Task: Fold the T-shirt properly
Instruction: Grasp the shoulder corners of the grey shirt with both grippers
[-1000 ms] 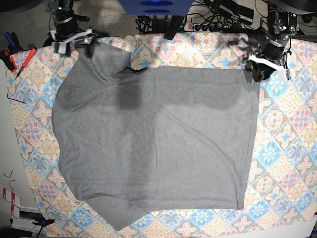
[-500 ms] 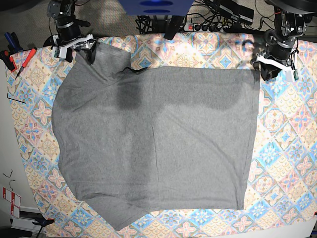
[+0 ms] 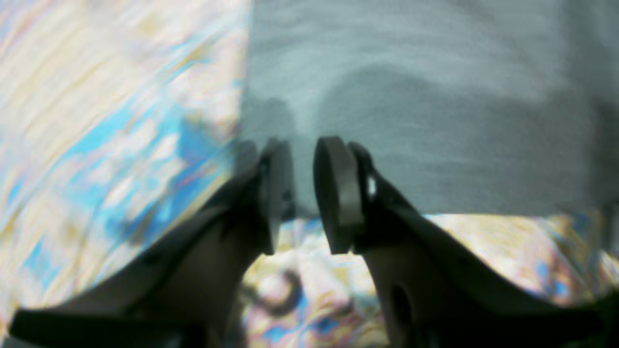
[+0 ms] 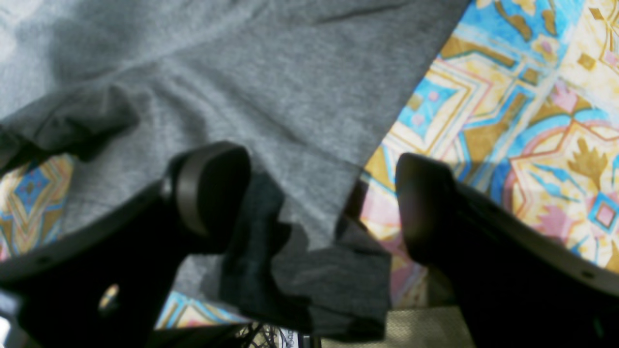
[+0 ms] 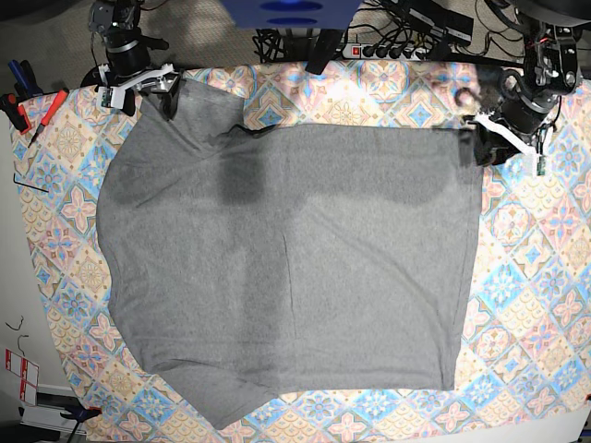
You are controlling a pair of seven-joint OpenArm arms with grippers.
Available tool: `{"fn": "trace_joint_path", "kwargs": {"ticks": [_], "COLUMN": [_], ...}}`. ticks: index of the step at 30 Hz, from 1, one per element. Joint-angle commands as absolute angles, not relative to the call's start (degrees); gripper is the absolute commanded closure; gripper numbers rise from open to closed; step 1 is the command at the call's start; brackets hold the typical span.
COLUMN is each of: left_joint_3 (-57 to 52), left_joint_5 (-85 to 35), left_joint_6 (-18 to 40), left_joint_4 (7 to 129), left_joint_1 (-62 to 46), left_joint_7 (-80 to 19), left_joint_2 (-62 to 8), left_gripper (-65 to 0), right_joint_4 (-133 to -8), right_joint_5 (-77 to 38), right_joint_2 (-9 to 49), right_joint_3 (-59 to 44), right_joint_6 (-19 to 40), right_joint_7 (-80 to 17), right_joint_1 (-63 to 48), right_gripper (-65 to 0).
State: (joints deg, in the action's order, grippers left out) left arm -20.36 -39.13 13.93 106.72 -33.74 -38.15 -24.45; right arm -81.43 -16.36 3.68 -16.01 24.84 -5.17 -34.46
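Since a moment ago the left gripper (image 5: 473,148) has shifted a little and turned slightly at the far right corner of the T-shirt (image 5: 295,268), while the right gripper (image 5: 159,92) has barely shifted at the far left corner.

In the left wrist view the left gripper's fingers (image 3: 338,193) stand close together with a slim gap, straddling the grey corner edge; whether cloth is pinched between them I cannot tell through the blur. The right gripper's fingers (image 4: 213,188) are spread wide, the rumpled sleeve edge lying between them, ungripped. Both sit at far corners, probably to lift that edge together for a fold. The T-shirt lies spread flat across the cloth's middle.
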Motion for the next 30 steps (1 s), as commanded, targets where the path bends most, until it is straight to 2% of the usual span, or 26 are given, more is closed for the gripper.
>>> {"fn": "trace_joint_path", "kwargs": {"ticks": [1, 5, 10, 15, 21, 30], "left_joint_3": [-20.79, -20.97, -25.98, -29.58, -30.55, -30.2], "left_joint_5": [-39.43, -39.43, -39.52, -39.25, -38.9, -38.99], "left_joint_6": [14.73, 19.74, 23.96, 27.82, 30.46, 30.46], "left_joint_4": [107.56, 105.98, 100.09, 99.56, 99.47, 99.47], "left_joint_1": [-33.98, -33.98, -33.54, -33.8, -31.08, -30.55], "left_joint_7": [-37.23, -37.23, -37.23, -37.23, -43.91, -44.7], "left_joint_2": [-25.19, -25.45, -25.36, -25.27, -25.1, -25.01], "left_gripper": [-15.7, -15.7, -15.7, -15.7, -15.7, -15.7], "right_joint_4": [-82.07, -82.07, -82.07, -82.07, -82.07, -82.15], "right_joint_5": [-16.13, -16.13, -16.13, -16.13, -16.13, -16.13], "right_joint_2": [3.91, 3.91, 3.91, 3.91, 3.91, 3.91], "right_joint_3": [-16.22, -16.22, -16.22, -16.22, -16.22, -16.22], "right_joint_6": [24.75, 24.75, 24.75, 24.75, 24.75, 24.75], "right_joint_7": [-5.67, -5.67, -5.67, -5.67, -5.67, -5.67], "right_joint_1": [-35.12, -35.12, -35.21, -35.21, -35.21, -35.21], "right_gripper": [-49.8, -49.8, -49.8, -49.8, -49.8, -49.8]}}
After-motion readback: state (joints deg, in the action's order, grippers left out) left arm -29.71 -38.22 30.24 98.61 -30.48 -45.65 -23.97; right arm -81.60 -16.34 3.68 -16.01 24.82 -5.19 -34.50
